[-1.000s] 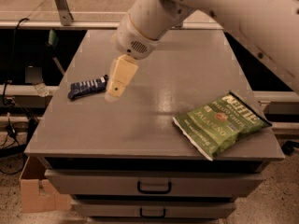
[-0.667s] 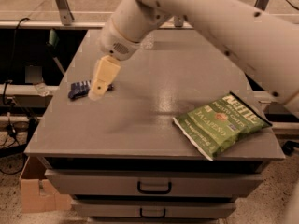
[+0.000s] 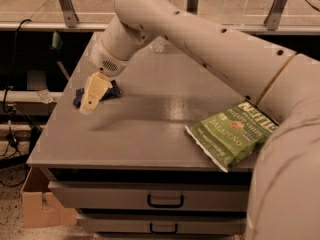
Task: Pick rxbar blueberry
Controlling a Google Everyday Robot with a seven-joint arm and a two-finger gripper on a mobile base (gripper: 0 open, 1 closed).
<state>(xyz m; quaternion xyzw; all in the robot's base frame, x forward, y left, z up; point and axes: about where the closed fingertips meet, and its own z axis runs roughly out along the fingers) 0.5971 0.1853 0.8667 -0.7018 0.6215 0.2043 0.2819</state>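
The big white arm sweeps in from the right of the picture and crosses over the grey table, which has broad bare room through its middle and front. The green chip bag lies at the front right corner, well apart from the work but partly hidden by the arm. Below the table top sit drawers, and a cardboard box stands on the floor under the front left corner. The gripper hangs at the left side of the table, pointing down and toward the front left, directly in front of the blueberry bar as the camera sees it. Whether the gripper is released or clenched I cannot tell, and nothing shows it grasping the bar. The bar lies flat on the table near the left edge, about halfway back. Its dark ends stick out on either side of the gripper, so its long axis runs roughly left to right, with the left end a little nearer the front. The gripper hangs just above the bar. In my judgement the coming move turns on this overlap: the gripper looks to be over the middle of the bar, so what is left is mostly a descent, with the closing direction set across the bar's short width. The left edge is close, so a sideways nudge could push the bar off; the open room lies to the right.
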